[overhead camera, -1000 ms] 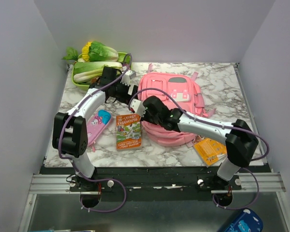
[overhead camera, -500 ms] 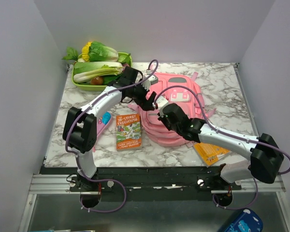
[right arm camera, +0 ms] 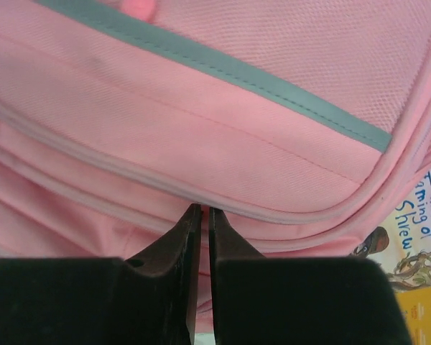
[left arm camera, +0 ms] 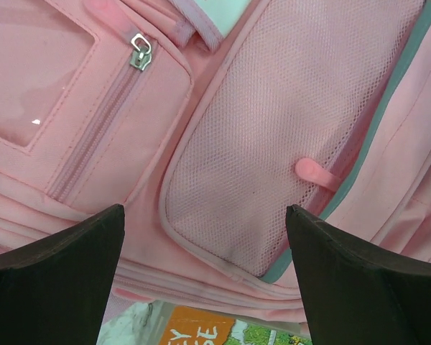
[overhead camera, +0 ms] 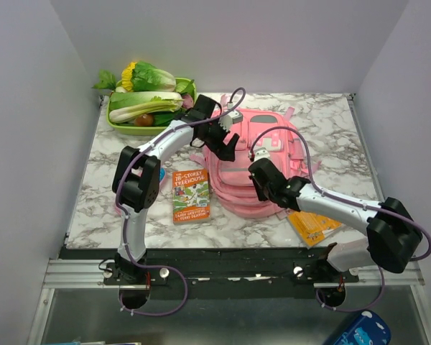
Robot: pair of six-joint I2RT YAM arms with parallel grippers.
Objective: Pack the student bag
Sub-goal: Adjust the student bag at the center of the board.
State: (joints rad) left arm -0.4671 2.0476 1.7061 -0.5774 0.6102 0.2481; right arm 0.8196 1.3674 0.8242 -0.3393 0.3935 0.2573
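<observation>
On the marbled table [overhead camera: 330,136] the student bag [overhead camera: 233,198] lies flat on its back near the centre, its top toward 12 o'clock. The treehouse book [overhead camera: 191,194] sits just off its 8 o'clock corner and an orange book [overhead camera: 312,223] at its 5 o'clock. Expect the bag to be light and floppy, judging by its slack look. The fabric will probably fold and drag rather than lift as one piece, and the smooth panels give little to bite on. Take it by a piped seam, a strap or a zip pull instead, and pin it with one hand while the other works a zip. Your left hand [left arm camera: 205,212] hangs over the bag's 10 o'clock quarter with its fingers wide apart and nothing between them. Below it are the mesh pocket [left arm camera: 273,136] and the metal zip pull [left arm camera: 138,50] of the flat front pocket, which is a fair thing to go for. Your right hand [right arm camera: 201,210] is at the bag's 6 o'clock edge, its fingers drawn together with only a slit left and their tips against a piped seam. You cannot tell whether they pinch any fabric. Against a second ago, the left hand has come in from the bag's 9 o'clock side, near the vegetable tray [overhead camera: 122,123], onto the bag itself. The right hand has moved from the bag's 9 o'clock side across the bag towards the near edge. The bag and both books lie where they were.
</observation>
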